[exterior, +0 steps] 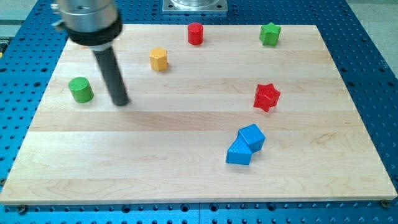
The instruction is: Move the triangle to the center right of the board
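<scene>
The wooden board (pixel 186 180) fills the view, pale planks on a blue perforated table (pixel 373 74), and the arm comes in from the view's top left, its dark rod slanting down to my tip (pixel 120 102), which sits on the wood at the view's left. No jaws here to call open or closed, just the bare rod end. Just to its left stands the green cylinder (pixel 81 89), near but apart. Low and right of centre, two blue blocks touch: the blue cube (pixel 251 137) above, and tucked against its lower left corner the blue triangle (pixel 239 153), which I take to be the task's piece, though its wedge shape is hard to make out. Above them the red star (pixel 267 96) sits about where the centre right begins. Along the top: yellow hexagon (pixel 158 59), red cylinder (pixel 196 33), green star (pixel 270 33). Step in hand, as I read it: the approach, with my tip well apart from the triangle. Next move calls for crossing the board, coming round to the triangle's lower left side, then pushing up and rightward while shedding the cube and skirting the red star
</scene>
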Action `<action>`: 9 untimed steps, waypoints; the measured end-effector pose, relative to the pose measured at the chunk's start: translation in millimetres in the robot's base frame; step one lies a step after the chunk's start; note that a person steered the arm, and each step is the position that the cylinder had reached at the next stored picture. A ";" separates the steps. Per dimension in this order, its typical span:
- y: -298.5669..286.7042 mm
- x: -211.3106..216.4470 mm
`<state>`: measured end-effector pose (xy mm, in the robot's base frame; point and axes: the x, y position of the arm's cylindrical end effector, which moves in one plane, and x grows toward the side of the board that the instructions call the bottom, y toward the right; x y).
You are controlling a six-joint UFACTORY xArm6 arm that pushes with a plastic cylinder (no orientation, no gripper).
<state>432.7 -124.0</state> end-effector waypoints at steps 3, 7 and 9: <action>63.2 56.5; 62.6 87.7; 65.5 145.0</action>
<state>577.7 -58.5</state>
